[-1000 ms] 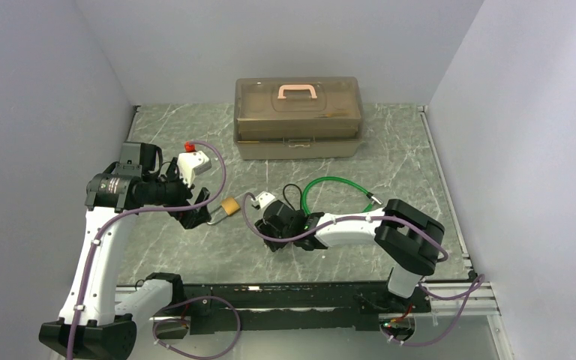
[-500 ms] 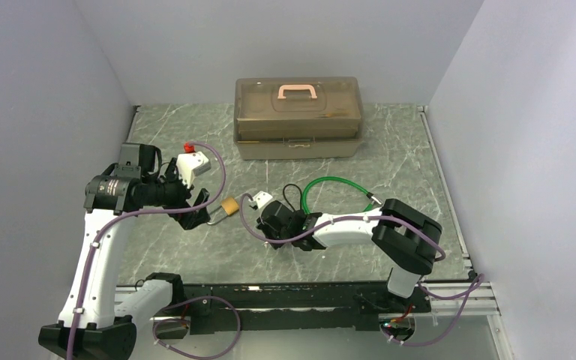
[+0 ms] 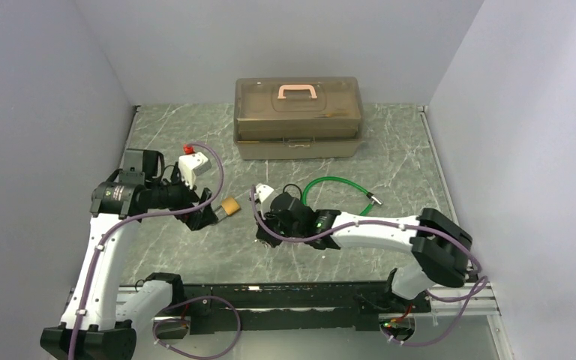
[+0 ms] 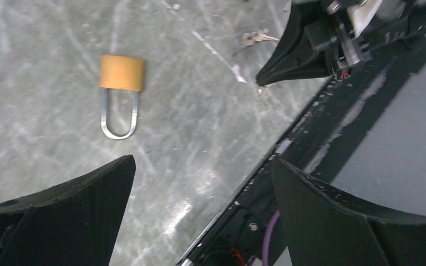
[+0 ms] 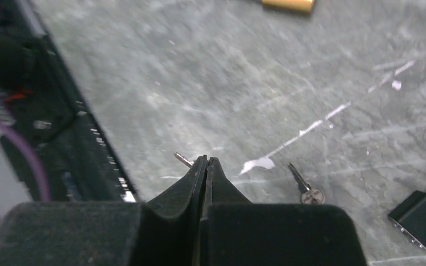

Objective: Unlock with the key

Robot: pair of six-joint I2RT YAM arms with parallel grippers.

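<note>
No legible text, seemingly.

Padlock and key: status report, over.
Left gripper open near the padlock, not touching. Right gripper shut, key tip at its jaws, seemingly pinched. Second key loose on table. Nothing between key and padlock.

Brass padlock [image 4: 121, 83] flat on marble table [image 4: 39, 39], left gripper [image 4: 201, 166] agape
</note>
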